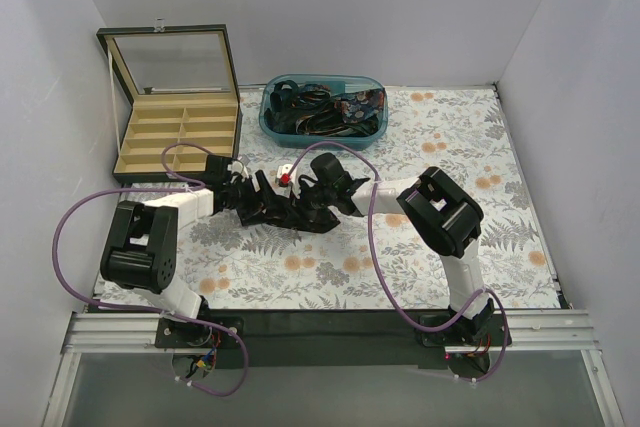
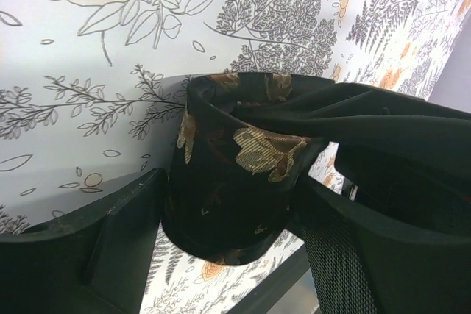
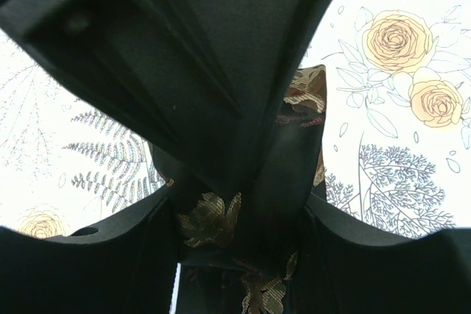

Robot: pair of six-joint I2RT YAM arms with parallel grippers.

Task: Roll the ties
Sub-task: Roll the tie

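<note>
Centrally, left pincer [image 2: 234, 211] and right pincer [image 3: 235, 255] clamped on rolled tie [image 2: 228, 148], bin [image 1: 268, 119], divided box [image 1: 150, 133] behind

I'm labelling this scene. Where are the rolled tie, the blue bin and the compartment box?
rolled tie [image 2: 228, 182]: left wrist view, side of the roll.
blue bin [image 1: 268, 119]: top external view, its left wall.
compartment box [image 1: 180, 137]: top external view, bare divided interior.

The tie [image 2: 228, 174] sits mid-table [image 1: 450, 147] between the left gripper [image 1: 266, 200] on its left and the right gripper [image 1: 318, 197] on its right. Behind them, at the far edge, a tub [image 1: 268, 123] holds more ties [image 1: 320, 112]. A compartment box [image 1: 180, 137] stands to the left of the tub.
</note>
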